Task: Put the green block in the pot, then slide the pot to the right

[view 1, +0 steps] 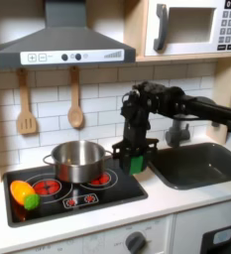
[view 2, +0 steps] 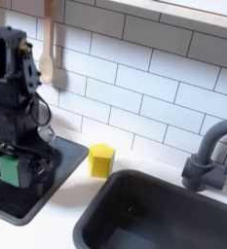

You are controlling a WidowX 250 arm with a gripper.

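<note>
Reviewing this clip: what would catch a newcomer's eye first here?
Probably the black arm reaching in from the first exterior view's right, its gripper shut on the green block just above the stove's right edge. Beside it on the first exterior view's left, the shiny silver pot sits on the black cooktop. In the second exterior view a yellow block stands out on the white counter between stove and dark sink.

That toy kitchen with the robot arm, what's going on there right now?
A black robot arm is holding the green block in its pincer, low over the stovetop's right-hand edge in the first exterior view, beside the pot. The block is not yet in the pot. A yellow block sits on the counter between stove and sink in the second exterior view.
</note>
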